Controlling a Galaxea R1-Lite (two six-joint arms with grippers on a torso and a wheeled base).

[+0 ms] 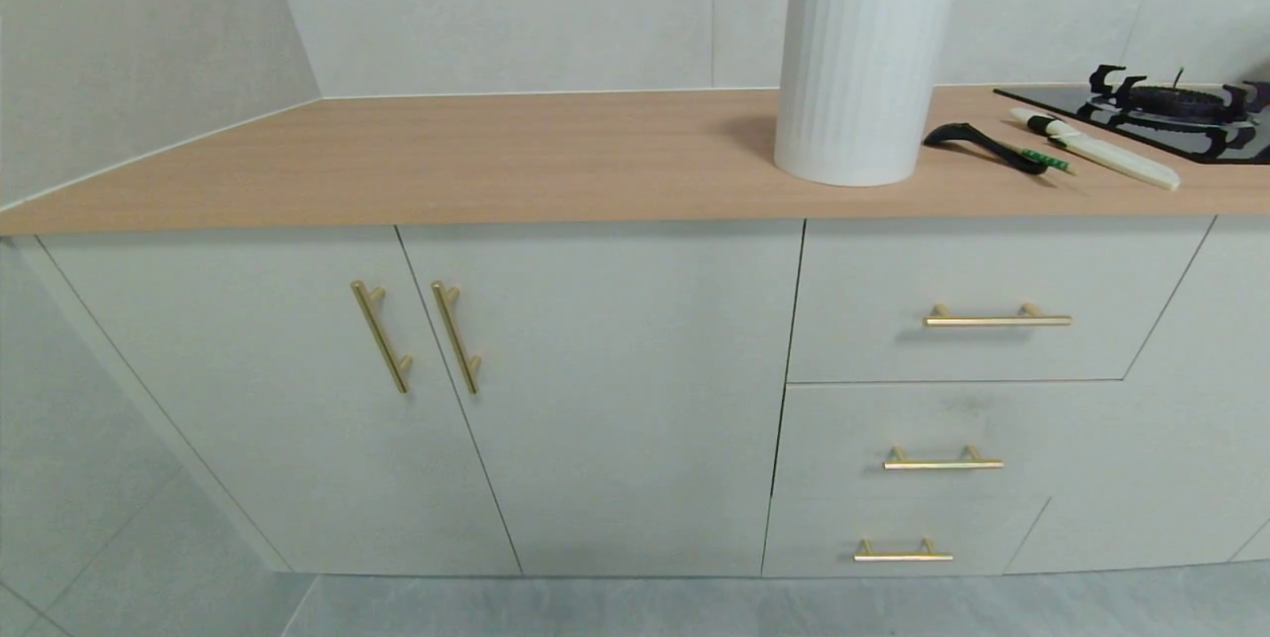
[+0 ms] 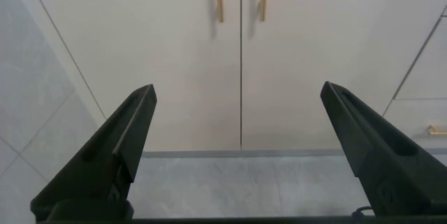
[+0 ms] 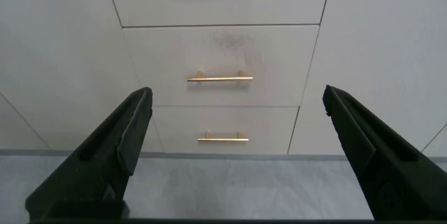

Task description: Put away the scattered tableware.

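- Head view, tableware: black ladle point(image 1: 982, 147), cream-bladed knife point(image 1: 1101, 153) and a small green-patterned piece point(image 1: 1050, 161), kind not discernible. Lying loose and close together on the wooden countertop point(image 1: 496, 156), between the white ribbed canister point(image 1: 861, 62) and the gas hob point(image 1: 1171, 116).
- Head view, storage: three drawers stacked below that spot, top drawer point(image 1: 992, 265) included, all shut. Double cabinet doors point(image 1: 595, 389) to the left, also shut.
- Left wrist view: left gripper point(image 2: 237, 151) spread wide, holding nothing. Hangs low in front of the double cabinet doors, above the grey floor tiles point(image 2: 237, 189).
- Right wrist view: right gripper point(image 3: 234, 154) spread wide, likewise empty. Faces the middle drawer point(image 3: 219, 56) and bottom drawer point(image 3: 222, 123), both closed, well below countertop level.
- Progress: judged to be at the very start. Nothing grasped, nothing stowed, no drawer or door opened.
- Remaining: probably open a storage place, or use the canister, then collect the ladle, the knife and the green-patterned piece one at a time.
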